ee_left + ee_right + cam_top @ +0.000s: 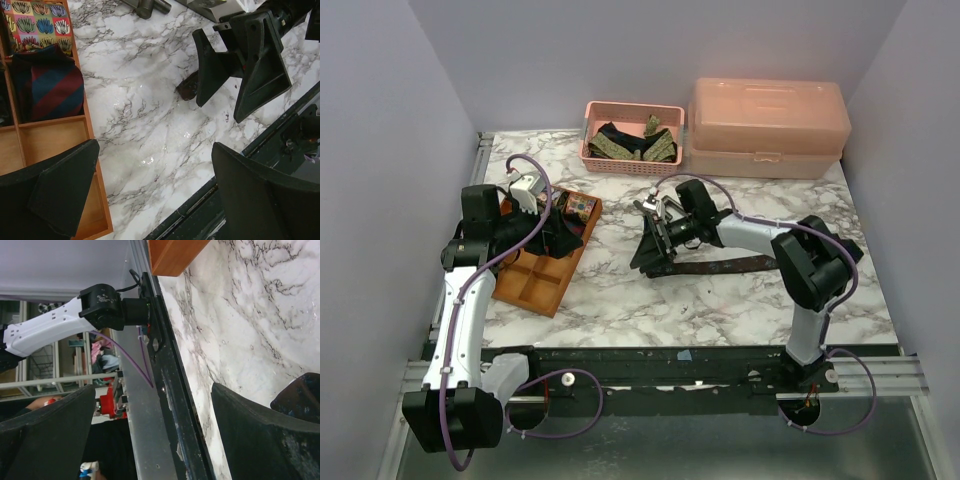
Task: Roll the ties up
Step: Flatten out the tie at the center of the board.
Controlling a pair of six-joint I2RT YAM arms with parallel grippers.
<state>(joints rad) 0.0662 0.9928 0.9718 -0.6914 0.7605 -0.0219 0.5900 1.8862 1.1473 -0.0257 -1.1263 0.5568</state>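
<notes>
A dark brown tie lies flat on the marble table, running right from my right gripper. That gripper is open and empty, with its fingers at the tie's left end, which shows in the left wrist view and by one finger in the right wrist view. My left gripper is open and empty over the orange wooden tray. In the tray lie a rolled red-and-blue striped tie and a bright flower-patterned roll. Olive-gold and black ties fill the pink basket at the back.
A closed pink plastic box stands at the back right beside the basket. The black rail runs along the near table edge.
</notes>
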